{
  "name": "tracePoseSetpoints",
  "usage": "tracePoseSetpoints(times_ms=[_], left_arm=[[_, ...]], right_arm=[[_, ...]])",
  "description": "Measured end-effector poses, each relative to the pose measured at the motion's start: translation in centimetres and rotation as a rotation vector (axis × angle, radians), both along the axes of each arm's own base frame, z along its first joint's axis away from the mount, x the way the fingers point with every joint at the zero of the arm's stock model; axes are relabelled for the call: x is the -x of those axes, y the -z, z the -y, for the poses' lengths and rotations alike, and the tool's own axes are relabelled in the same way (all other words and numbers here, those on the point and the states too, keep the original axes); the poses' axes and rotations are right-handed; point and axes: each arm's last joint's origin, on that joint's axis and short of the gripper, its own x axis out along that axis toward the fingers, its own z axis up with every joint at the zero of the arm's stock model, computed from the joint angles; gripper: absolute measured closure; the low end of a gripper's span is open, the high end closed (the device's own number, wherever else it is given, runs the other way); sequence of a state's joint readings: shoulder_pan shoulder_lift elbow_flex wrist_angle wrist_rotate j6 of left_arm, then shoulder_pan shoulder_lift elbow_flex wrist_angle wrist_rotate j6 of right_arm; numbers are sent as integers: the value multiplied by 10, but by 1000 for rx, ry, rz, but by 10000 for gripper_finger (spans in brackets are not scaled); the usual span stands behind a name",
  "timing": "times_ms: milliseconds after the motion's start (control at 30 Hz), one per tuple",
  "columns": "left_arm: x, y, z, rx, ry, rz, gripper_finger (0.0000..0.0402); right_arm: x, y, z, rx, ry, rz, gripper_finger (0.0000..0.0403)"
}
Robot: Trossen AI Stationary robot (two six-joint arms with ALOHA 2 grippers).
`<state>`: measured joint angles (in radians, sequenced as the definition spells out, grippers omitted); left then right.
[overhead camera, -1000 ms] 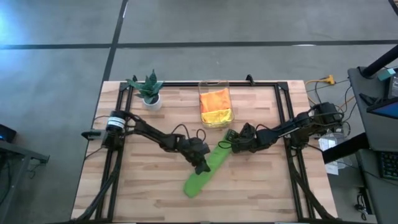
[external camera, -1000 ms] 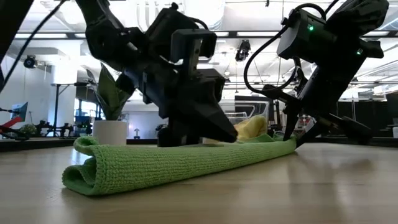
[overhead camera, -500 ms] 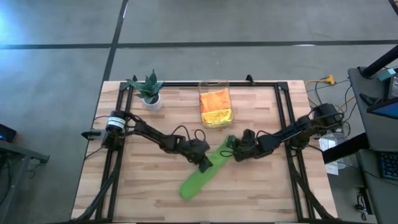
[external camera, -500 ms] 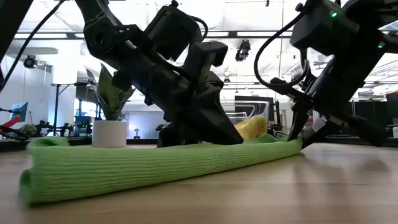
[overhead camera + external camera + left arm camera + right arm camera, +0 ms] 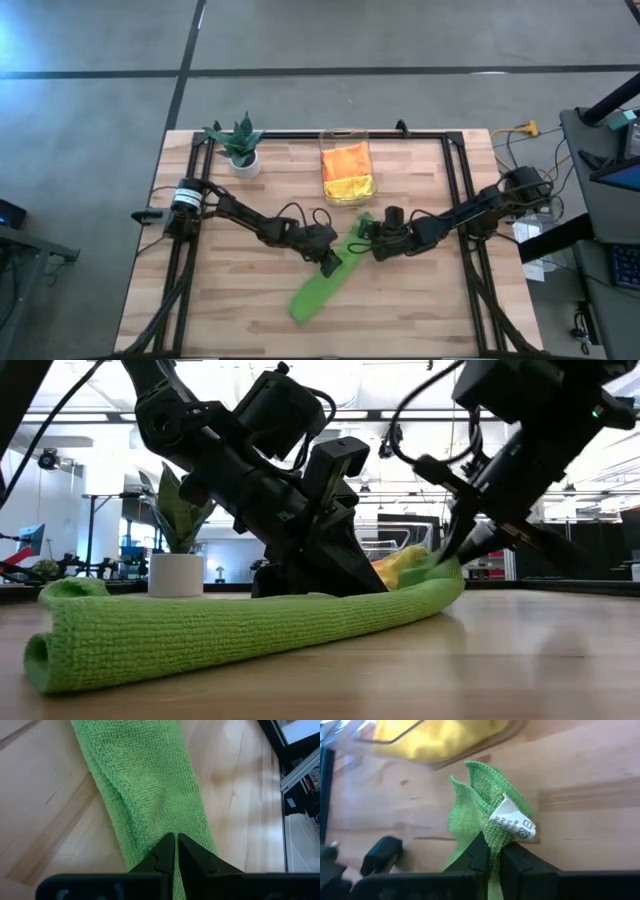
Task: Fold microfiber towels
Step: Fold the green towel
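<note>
A: Eyes on the lime green microfiber towel (image 5: 322, 281), folded into a long narrow strip lying slantwise across the middle of the pale wooden table (image 5: 420, 310). Its far end, the one nearest the clear plastic bin (image 5: 346, 172), is now lifted clear of the wood!

B: That's the right gripper (image 5: 494, 851), and it's just closed. A second ago those fingers stood slightly apart; now they're clamped on that end, white care label (image 5: 512, 822) showing just above them.

A: And the left gripper (image 5: 175, 846)?

B: Fingers together, tips pressed down on the strip's middle, lower than a second back, so I'd say it's the anchor.

A: So what does that mean for the fold?

B: With one end gripped and the middle pinned, I'd judge the next fold is set up: bring that end over toward the near end.

A: Orange and yellow cloths (image 5: 345, 170) sit folded in the bin, with the small green potted plant (image 5: 240, 143) beside it
</note>
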<state>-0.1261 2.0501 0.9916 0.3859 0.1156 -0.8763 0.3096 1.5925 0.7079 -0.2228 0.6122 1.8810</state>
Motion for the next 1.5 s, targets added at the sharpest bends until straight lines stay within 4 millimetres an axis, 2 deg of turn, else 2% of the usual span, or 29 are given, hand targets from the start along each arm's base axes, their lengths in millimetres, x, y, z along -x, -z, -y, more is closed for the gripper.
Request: tracePoseSetpoints(times_ms=[267,767,1067,1300,1500], left_arm=[[1,-1,0,0,5,-1,396],[2,2,0,-2,15,-32,396],[2,2,-1,-3,14,-33,396],[7,-19,-5,-95,-3,2,396],[26,-57,-16,-258,-96,-3,396]], right_arm=[[-10,-15,-10,102,-120,-10,385],[-17,-47,-47,349,-166,98,385],[-26,-71,-59,448,-226,115,385],[-24,-71,-58,472,-214,87,385],[-22,-74,-63,480,-229,90,385]])
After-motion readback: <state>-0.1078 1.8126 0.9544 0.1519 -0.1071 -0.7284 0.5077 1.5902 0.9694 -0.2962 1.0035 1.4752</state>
